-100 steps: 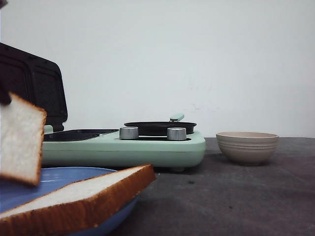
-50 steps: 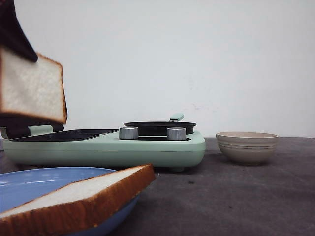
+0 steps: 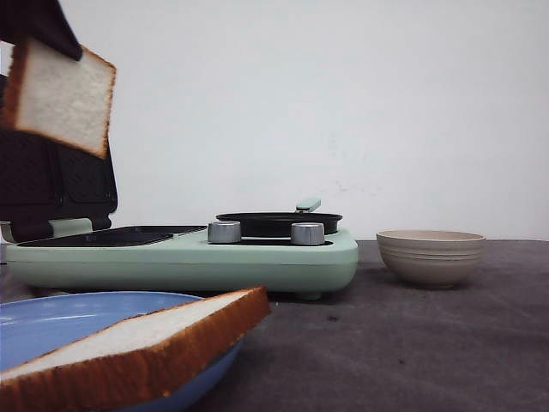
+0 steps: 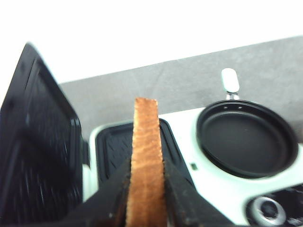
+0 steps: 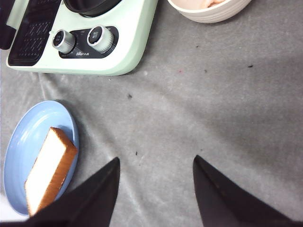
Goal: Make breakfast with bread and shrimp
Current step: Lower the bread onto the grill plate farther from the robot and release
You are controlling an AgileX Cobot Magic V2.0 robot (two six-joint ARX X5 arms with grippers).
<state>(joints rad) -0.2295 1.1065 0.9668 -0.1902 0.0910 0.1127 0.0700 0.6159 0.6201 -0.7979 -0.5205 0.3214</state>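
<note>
My left gripper is shut on a slice of bread, held high at the far left above the open green sandwich maker. In the left wrist view the slice's brown crust edge stands between the fingers, over the black grill plate. A second bread slice lies on the blue plate; it also shows in the right wrist view. My right gripper is open and empty above the grey cloth. Pale pinkish shrimp barely show in the bowl.
The ribbed beige bowl stands to the right of the sandwich maker. A round black pan sits in the maker's right half, with two silver knobs in front. The black lid stands raised at the left.
My left gripper has lifted the bread slice from over the blue plate up and a little right, to above the open grill. The rest has not moved.
</note>
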